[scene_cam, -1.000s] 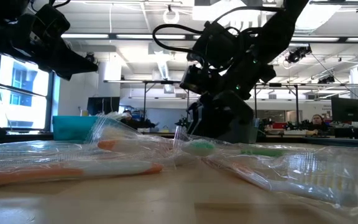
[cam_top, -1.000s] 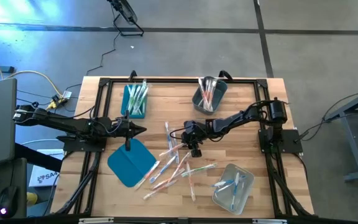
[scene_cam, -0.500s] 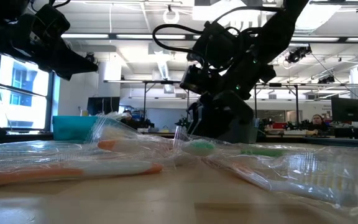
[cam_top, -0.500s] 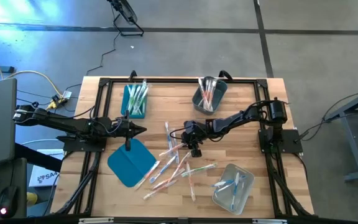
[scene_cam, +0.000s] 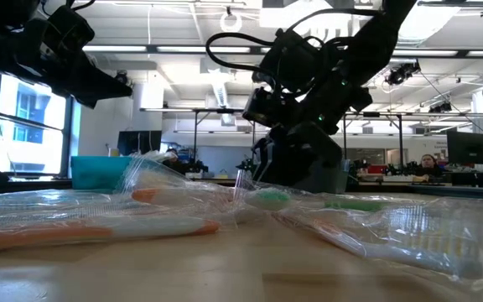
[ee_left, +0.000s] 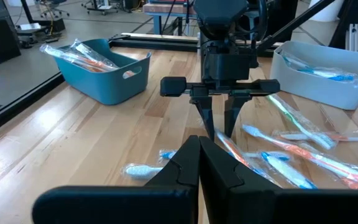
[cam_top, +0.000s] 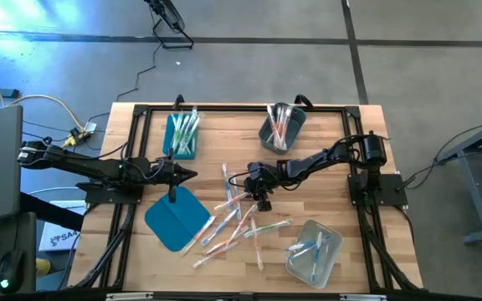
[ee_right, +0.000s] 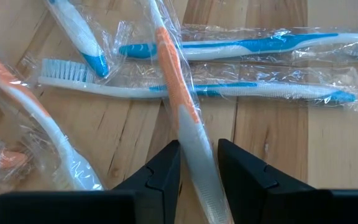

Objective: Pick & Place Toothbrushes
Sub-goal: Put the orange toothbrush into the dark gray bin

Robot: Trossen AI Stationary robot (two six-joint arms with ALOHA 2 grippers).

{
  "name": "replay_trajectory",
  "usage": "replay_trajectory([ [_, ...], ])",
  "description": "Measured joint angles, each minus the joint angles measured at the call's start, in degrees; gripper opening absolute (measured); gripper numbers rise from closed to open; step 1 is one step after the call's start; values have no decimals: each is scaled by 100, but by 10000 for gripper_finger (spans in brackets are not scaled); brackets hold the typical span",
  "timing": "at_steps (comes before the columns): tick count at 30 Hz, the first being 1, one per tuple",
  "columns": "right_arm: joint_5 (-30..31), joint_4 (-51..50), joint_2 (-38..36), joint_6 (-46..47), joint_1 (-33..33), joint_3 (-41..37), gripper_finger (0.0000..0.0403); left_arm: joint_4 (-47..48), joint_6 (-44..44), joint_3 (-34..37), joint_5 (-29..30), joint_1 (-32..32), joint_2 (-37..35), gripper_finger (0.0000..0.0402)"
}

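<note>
Several wrapped toothbrushes (cam_top: pixel 233 221) lie scattered on the wooden table's middle, with orange, blue or green parts. My right gripper (cam_top: pixel 262 201) reaches in from the right and is part open around an orange-and-white toothbrush (ee_right: pixel 174 74) in a clear wrapper. My left gripper (cam_top: pixel 192 174) hangs shut above the table at the left, holding nothing. The left wrist view (ee_left: pixel 199 143) looks across at the right gripper (ee_left: pixel 219 127). My right gripper has the toothbrush's white handle (ee_right: pixel 194 146), in its clear wrapper, between the two fingers. The fingers come slanting down from the table's right side. The brush runs out ahead of them, its orange part (ee_right: pixel 166 56) crossing over two blue toothbrushes.
A teal bin (cam_top: pixel 181 134) with toothbrushes stands at the far left, a grey bin (cam_top: pixel 281 127) at the far middle, a clear bin (cam_top: pixel 315 249) at the near right. A flat teal lid (cam_top: pixel 176 216) lies near the left gripper.
</note>
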State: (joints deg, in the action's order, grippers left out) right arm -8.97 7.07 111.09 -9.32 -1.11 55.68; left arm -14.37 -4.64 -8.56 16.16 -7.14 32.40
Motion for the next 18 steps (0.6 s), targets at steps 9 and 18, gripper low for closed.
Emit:
replay_trajectory([
  [9,-9,-2,0,0,-2,0,100,-33,-17,0,-9,0,0,0],
  [18,-6,-11,0,46,-2,0,63,-256,-17,0,140,0,-4,0],
])
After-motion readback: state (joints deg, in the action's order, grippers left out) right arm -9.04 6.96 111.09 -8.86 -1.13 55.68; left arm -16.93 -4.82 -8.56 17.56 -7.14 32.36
